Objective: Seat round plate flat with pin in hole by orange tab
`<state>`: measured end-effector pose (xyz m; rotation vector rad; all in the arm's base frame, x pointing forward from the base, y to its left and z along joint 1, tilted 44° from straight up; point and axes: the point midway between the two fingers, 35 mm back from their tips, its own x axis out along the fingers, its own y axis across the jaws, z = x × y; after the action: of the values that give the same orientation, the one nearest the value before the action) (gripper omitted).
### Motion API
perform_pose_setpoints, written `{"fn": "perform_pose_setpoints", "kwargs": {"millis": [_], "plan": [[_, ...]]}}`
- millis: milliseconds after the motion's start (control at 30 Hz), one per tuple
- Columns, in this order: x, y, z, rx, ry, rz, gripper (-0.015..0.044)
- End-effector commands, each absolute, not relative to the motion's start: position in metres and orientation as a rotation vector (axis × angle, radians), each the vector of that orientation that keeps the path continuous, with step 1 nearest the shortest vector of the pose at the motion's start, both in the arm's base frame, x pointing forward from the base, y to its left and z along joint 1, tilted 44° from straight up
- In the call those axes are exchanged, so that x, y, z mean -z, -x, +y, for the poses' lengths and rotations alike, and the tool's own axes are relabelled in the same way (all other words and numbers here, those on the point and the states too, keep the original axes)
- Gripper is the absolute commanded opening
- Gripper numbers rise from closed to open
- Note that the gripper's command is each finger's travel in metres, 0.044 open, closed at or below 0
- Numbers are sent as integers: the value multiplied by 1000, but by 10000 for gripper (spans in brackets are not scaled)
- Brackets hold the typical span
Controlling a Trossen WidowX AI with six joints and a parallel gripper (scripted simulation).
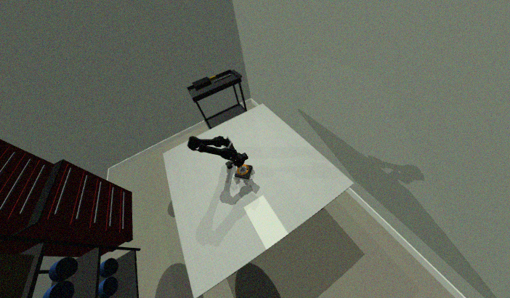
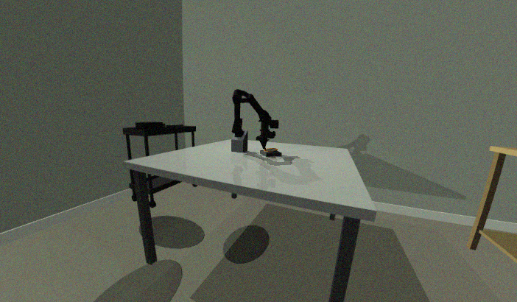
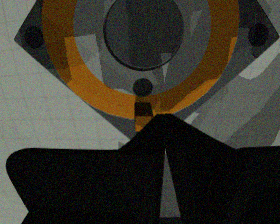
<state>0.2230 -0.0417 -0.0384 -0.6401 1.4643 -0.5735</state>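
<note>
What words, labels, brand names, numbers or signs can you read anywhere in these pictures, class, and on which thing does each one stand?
None can be read.
Orange round plate: holes only, no lettering.
Black closed gripper: no markings.
Dark square base: plain.
Black side cart: a yellowish strip on top, too small to read.
</note>
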Motion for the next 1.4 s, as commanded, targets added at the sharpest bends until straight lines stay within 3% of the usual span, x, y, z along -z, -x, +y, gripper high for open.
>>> {"fn": "perform_pose_setpoints", "kwargs": {"millis": [0,1367], "plan": [[43,-222,-37,566,632,1469,0],[63,-230,-12,565,630,1469,0]]}}
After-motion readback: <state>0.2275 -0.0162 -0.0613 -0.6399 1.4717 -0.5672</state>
